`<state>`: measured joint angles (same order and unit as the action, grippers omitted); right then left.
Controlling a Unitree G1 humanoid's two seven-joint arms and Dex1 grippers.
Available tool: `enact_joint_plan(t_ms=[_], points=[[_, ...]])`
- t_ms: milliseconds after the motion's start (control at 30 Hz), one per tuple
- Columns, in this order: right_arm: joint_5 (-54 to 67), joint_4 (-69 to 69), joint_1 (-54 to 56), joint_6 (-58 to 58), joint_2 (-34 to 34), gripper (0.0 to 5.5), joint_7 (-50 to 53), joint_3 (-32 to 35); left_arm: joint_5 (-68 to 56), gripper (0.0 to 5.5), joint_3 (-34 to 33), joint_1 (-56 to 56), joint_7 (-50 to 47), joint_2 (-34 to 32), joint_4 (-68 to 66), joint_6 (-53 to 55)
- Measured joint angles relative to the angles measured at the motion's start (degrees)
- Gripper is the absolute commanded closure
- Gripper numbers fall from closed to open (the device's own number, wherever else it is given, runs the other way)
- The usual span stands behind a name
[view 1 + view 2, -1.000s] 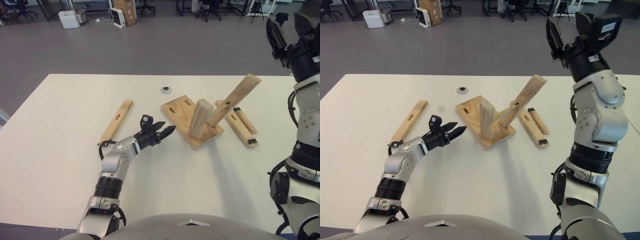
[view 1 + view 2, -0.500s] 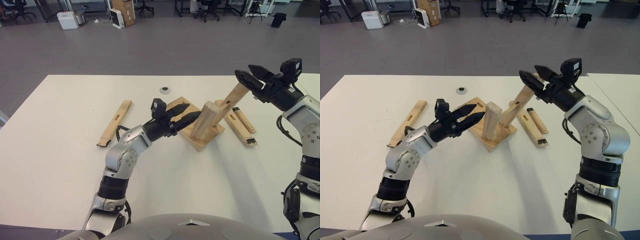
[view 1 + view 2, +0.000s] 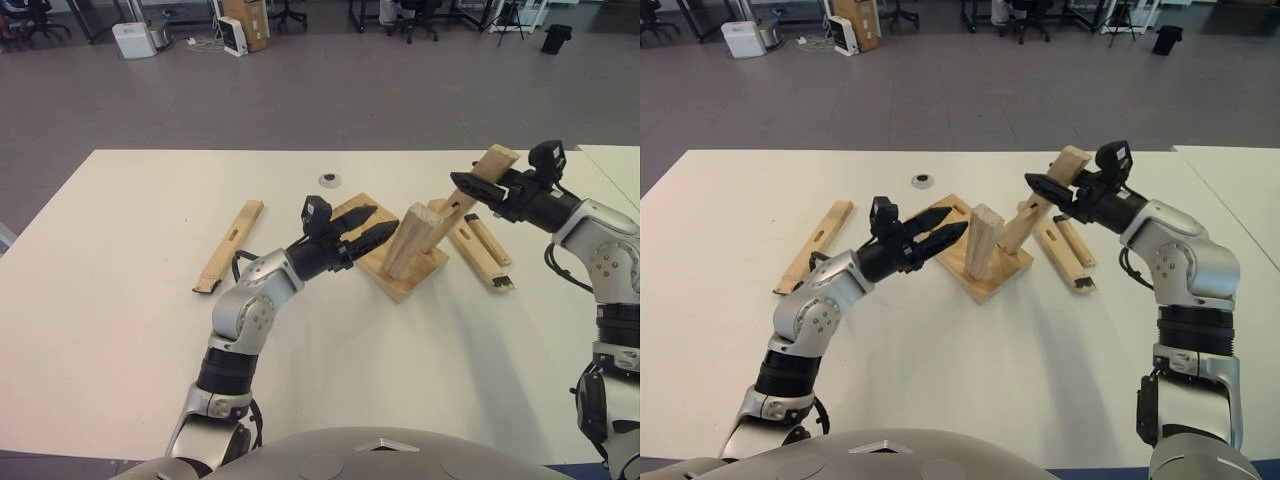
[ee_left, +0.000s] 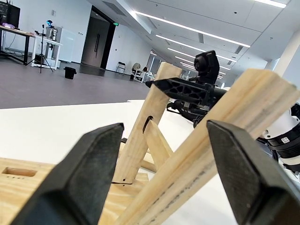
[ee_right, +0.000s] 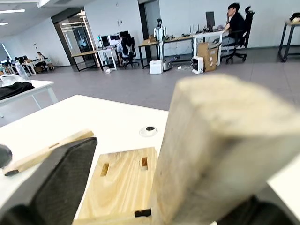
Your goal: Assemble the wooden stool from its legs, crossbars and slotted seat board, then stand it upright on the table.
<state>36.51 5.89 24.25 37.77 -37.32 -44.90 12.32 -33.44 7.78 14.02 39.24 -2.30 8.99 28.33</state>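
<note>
The slotted seat board point(image 3: 404, 286) lies flat mid-table with two legs in it. One leg point(image 3: 404, 240) stands close to upright; the other point(image 3: 490, 168) leans far out to the right. My left gripper point(image 3: 372, 224) hovers open over the board's left half. In the left wrist view its fingers point(image 4: 84, 178) frame the nearer leg point(image 4: 187, 178) without touching it. My right gripper point(image 3: 1038, 188) is open astride the upper part of the leaning leg point(image 5: 220, 140), with one finger point(image 5: 51, 187) clear of the wood. A third leg point(image 3: 232, 243) lies loose on the left.
Two more wooden pieces point(image 3: 480, 252) lie flat just right of the board, under my right arm. A small round grommet point(image 3: 330, 179) sits in the table behind the board. The near half of the white table point(image 3: 120, 350) is bare.
My left gripper rose from the tabletop to the seat board, then held still. My right arm swung down from high on the right, and its open fingers now straddle the leaning leg.
</note>
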Motion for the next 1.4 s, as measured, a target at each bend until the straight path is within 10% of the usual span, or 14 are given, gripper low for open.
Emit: enact_joint_plan(t_ms=[567, 867, 1033, 1400], points=[[-1.32, -11.13, -6.32, -0.18, 0.63, 1.80, -0.36, -4.55, 3.45, 2.25, 1.17, 3.22, -5.07, 3.31, -3.85, -3.77], [-2.91, -10.57, -8.78, -2.54, 4.29, 1.80, 3.76, -2.65, -12.20, 2.25, -13.04, 2.91, 8.77, -14.75, 6.23, 3.67], [-2.91, -10.37, -8.46, -2.53, 4.46, 1.80, 3.80, -2.57, -21.98, 2.25, -2.75, -0.26, 20.59, -25.09, 18.33, 17.59], [-2.69, -10.13, -6.50, -1.67, 4.63, 1.80, 0.50, -4.80, -13.17, 2.25, 3.02, 1.11, 19.05, -20.94, 13.82, 9.14]])
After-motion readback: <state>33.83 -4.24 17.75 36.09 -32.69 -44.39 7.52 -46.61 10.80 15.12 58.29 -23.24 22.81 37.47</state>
